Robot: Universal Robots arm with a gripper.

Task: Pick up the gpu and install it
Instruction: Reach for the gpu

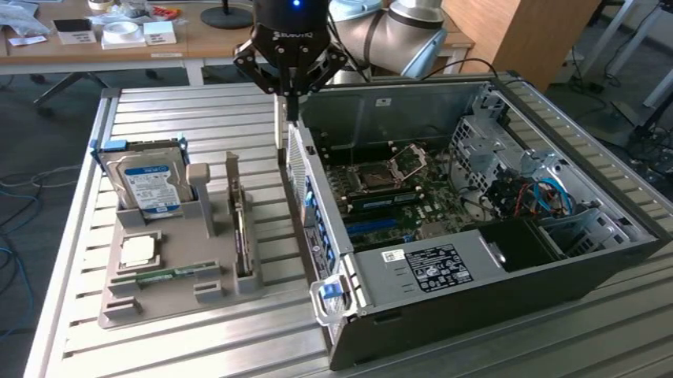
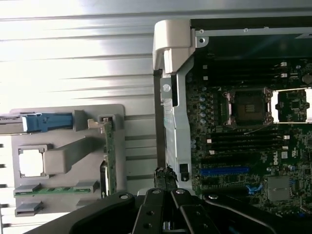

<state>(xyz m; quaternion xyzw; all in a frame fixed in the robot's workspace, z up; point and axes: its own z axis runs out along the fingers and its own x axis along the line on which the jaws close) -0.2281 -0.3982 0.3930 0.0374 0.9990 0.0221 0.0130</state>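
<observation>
Wrist view: the black two-finger gripper (image 2: 165,195) is nearest, its fingers pressed together with nothing between them. It hangs roughly over the case wall beside the tray. Below it, the thin flat green-edged gpu card (image 2: 107,156) stands on edge in a slot of the grey moulded tray (image 2: 68,113), probably to offer its upper edge for gripping. Beyond, the open black metal computer case (image 2: 171,122) lies on its side, so the green motherboard (image 2: 243,146) faces up.

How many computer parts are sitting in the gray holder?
4: the hard drive upright at the far end, the processor chip flat in the middle, the green memory stick nearer the front, the gpu on edge beside the computer case. Others may be hidden.
</observation>
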